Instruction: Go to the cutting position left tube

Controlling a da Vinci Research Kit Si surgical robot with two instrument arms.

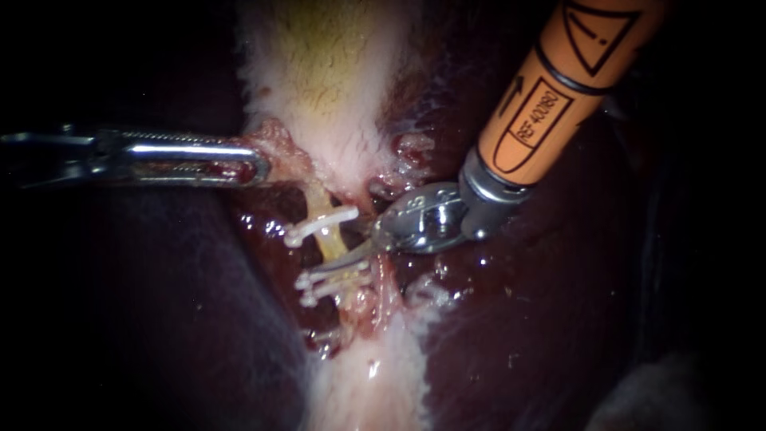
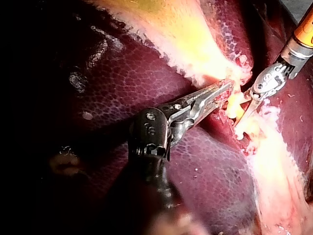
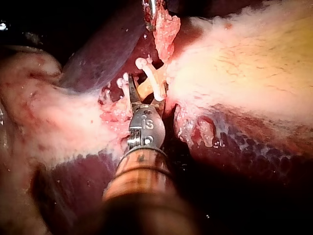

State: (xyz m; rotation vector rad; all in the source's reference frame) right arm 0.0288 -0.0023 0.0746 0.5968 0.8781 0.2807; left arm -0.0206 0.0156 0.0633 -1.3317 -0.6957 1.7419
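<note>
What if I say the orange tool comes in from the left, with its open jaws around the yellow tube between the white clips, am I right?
Not quite. The endoscope view shows the orange instrument coming in from the upper right, not the left. The rest holds: its open jaws sit around the yellow tube between the white clips.
</note>
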